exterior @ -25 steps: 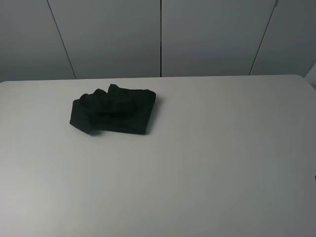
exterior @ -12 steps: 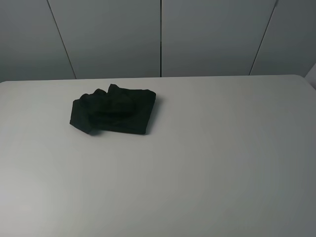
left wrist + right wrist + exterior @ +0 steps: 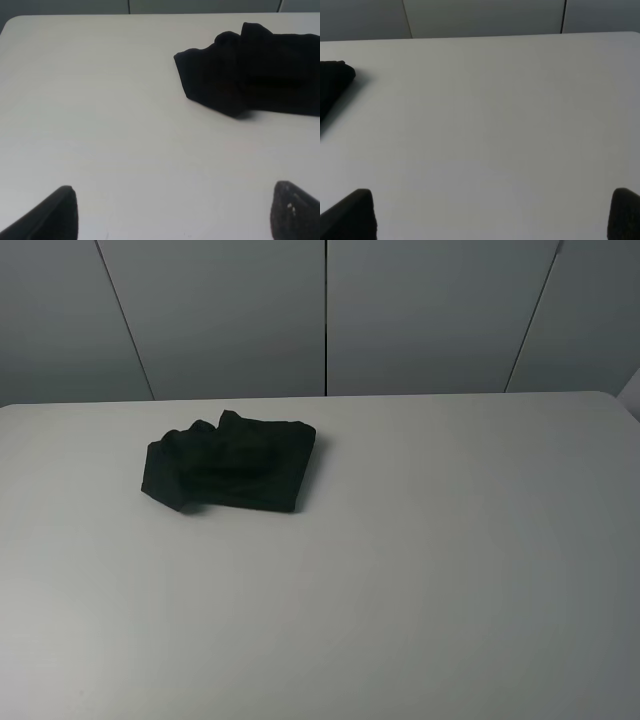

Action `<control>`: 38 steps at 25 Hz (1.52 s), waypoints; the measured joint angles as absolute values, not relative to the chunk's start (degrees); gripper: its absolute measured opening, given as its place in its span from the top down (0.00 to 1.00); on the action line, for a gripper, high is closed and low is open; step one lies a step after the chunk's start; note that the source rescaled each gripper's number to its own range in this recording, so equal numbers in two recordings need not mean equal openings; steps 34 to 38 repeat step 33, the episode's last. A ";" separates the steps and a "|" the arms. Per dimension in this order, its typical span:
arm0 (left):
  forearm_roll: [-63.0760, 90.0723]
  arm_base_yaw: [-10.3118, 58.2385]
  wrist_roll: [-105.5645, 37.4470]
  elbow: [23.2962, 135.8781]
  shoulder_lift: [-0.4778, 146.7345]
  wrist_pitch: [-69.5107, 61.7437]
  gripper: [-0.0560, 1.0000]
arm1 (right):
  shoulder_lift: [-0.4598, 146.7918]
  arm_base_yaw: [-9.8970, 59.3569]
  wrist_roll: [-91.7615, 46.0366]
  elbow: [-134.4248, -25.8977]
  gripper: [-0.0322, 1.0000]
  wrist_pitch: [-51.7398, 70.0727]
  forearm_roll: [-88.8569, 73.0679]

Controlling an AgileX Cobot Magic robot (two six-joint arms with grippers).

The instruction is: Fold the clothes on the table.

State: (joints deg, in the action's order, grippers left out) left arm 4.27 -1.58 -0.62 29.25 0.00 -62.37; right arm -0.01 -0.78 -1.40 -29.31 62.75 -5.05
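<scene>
The black T-shirt (image 3: 228, 466) lies folded into a small, slightly lumpy bundle on the white table (image 3: 400, 570), at the back left. No print shows on it. It also shows in the left wrist view (image 3: 250, 85), and its corner in the right wrist view (image 3: 334, 82). No arm or gripper shows in the exterior high view. My left gripper (image 3: 175, 215) is open and empty, well short of the shirt, with both fingertips (image 3: 55, 215) at the frame's lower edge. My right gripper (image 3: 492, 215) is open and empty over bare table, far from the shirt.
Grey wall panels (image 3: 325, 315) stand behind the table's far edge. The table's rounded back right corner (image 3: 610, 397) shows at the right.
</scene>
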 joint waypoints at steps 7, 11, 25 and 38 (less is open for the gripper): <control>4.27 -1.58 -0.62 29.25 0.00 -62.37 0.01 | -0.01 -0.78 -1.40 -29.31 0.00 62.75 -5.05; 4.18 -1.58 -0.62 29.25 0.00 -62.37 0.01 | -0.01 -0.78 -1.51 -29.31 0.00 62.75 -5.05; 3.82 -1.58 -0.62 29.25 0.00 -62.37 0.01 | -0.01 -0.78 -1.51 -29.31 0.00 62.75 -5.05; 3.82 -1.58 -0.62 29.25 0.00 -62.37 0.01 | -0.01 -0.78 -1.51 -29.31 0.00 62.75 -5.27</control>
